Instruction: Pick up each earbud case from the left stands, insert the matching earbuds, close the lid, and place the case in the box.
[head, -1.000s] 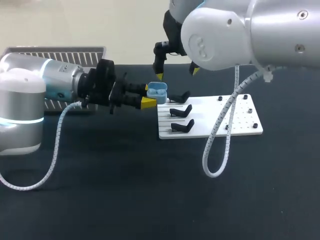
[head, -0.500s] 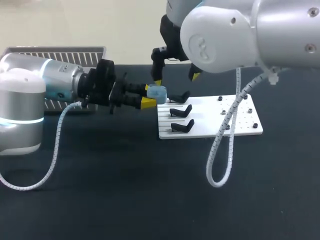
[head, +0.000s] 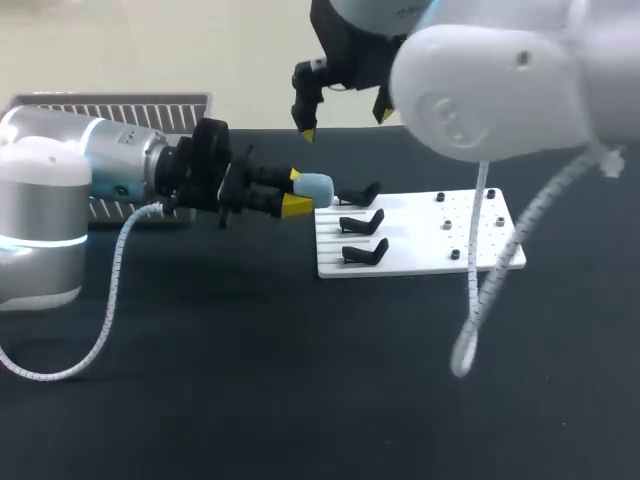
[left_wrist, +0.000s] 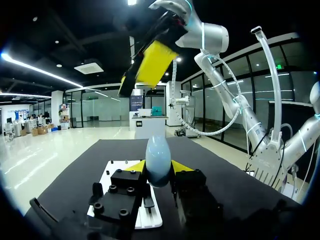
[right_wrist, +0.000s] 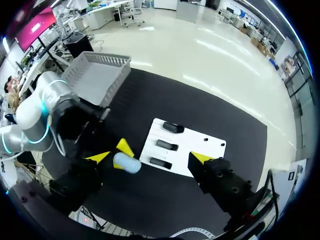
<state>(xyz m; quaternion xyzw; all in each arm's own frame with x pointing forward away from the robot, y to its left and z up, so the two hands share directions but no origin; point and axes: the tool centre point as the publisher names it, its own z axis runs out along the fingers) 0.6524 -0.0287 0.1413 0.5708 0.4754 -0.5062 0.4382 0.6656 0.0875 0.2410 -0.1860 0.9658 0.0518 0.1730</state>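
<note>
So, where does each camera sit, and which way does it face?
Head view: fixed above and behind the robot, facing down on the table; left gripper grips the earbud case, right gripper open above.
Left wrist view: on the left wrist, facing along its fingers over the stand plate; right gripper overhead.
Right wrist view: on the right wrist, facing down; own open fingers show, case below them.
Shared: all show case and plate; head and right wrist views show the basket.

A black worktop (head: 250, 380) carries a white base plate (head: 420, 255) right of centre, with three black stands (head: 362, 222) in a row along the plate's left part and small dark screws dotting its right part. A grey slatted box (head: 120, 105) sits at the far left edge.
</note>
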